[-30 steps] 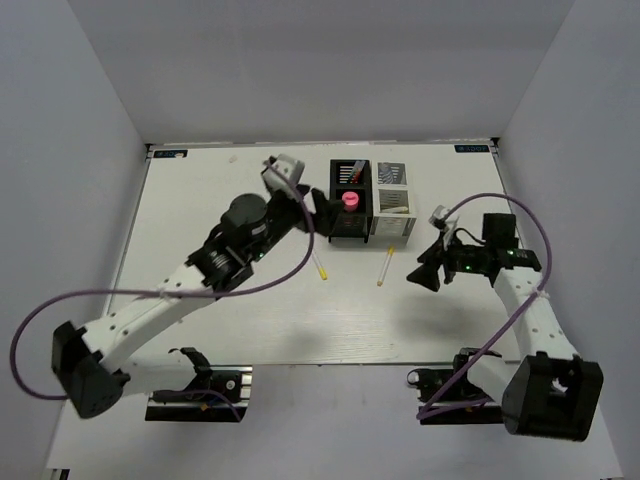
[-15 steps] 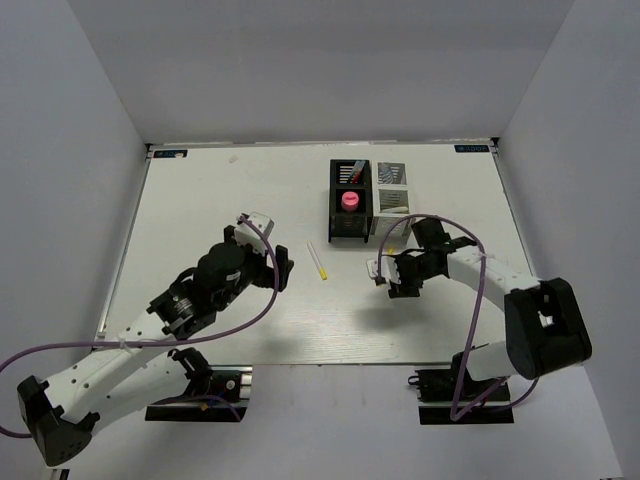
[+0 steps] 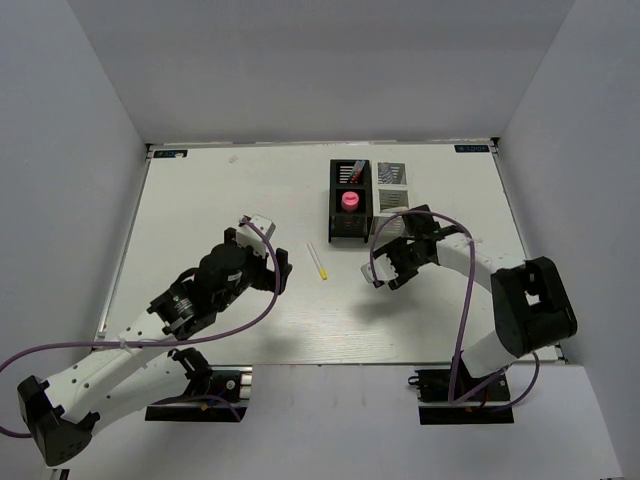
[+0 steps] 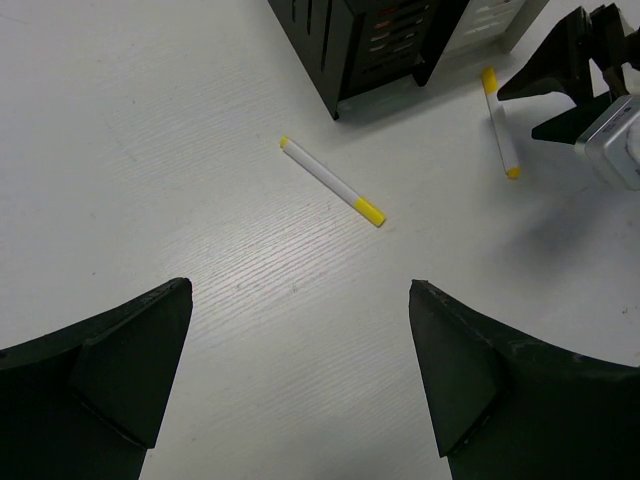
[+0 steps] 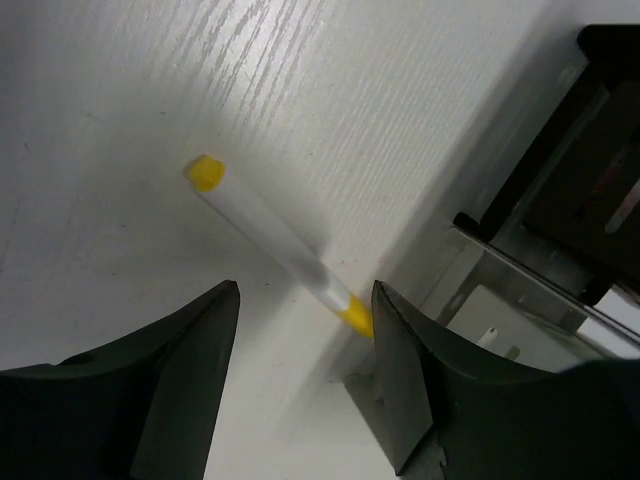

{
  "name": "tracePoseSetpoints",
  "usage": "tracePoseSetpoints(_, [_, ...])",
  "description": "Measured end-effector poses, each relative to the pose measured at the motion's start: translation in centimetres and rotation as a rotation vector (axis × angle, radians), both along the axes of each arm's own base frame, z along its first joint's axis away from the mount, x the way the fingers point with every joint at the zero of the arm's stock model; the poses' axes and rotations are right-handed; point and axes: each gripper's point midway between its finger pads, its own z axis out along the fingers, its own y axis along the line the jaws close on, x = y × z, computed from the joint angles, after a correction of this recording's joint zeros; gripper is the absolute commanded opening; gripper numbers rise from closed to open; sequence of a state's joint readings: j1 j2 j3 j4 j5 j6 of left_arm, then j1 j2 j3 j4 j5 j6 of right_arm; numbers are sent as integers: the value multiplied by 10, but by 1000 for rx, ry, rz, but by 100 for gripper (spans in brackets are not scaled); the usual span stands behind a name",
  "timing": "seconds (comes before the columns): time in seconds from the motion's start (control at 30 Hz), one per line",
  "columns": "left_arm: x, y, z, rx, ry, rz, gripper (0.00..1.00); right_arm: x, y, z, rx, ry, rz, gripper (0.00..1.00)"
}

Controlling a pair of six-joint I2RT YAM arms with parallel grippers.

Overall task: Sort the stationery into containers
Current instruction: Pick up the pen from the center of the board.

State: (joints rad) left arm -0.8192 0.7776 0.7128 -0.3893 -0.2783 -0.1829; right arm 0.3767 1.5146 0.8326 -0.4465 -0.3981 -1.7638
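Straddling a white-and-yellow pen (image 5: 270, 235) on the table (image 3: 200, 200) at 6 o'clock from the white-grey container (image 3: 392, 205), right claw (image 5: 305, 300) was released, pickup step, likely needing to clench next; left claw (image 4: 300, 300) released.

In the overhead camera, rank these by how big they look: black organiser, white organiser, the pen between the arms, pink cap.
1. Black organiser, largest.
2. White organiser, looks slightly smaller but partly covered, so unsure.
3. Pen, by length.
4. Pink cap, smallest.
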Motion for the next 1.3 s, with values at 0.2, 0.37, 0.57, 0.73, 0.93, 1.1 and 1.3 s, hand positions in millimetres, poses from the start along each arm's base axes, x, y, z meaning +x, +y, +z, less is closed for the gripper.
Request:
tracePoseSetpoints(0.2, [0,0,0,2,-2,-2,99,4,6,-14,-96,27,104,55])
tracePoseSetpoints(0.37, [0,0,0,2,-2,-2,99,10,8,-18,-169,19,159,55])
tracePoseSetpoints(0.57, [0,0,0,3,-1,-2,99,7,8,-20,-249,9,231,52])
tracePoseSetpoints(0.73, [0,0,-2,7,3,-2,99,2,7,-24,-324,18,270,38])
tracePoseSetpoints(0.93, [0,0,-2,7,3,-2,99,-3,6,-27,-397,10,299,36])
tracePoseSetpoints(1.1, [0,0,-2,7,3,-1,99,-11,11,-28,-412,23,331,38])
tracePoseSetpoints(1.3, [1,0,-1,7,2,0,99,-24,15,-31,-445,37,383,32])
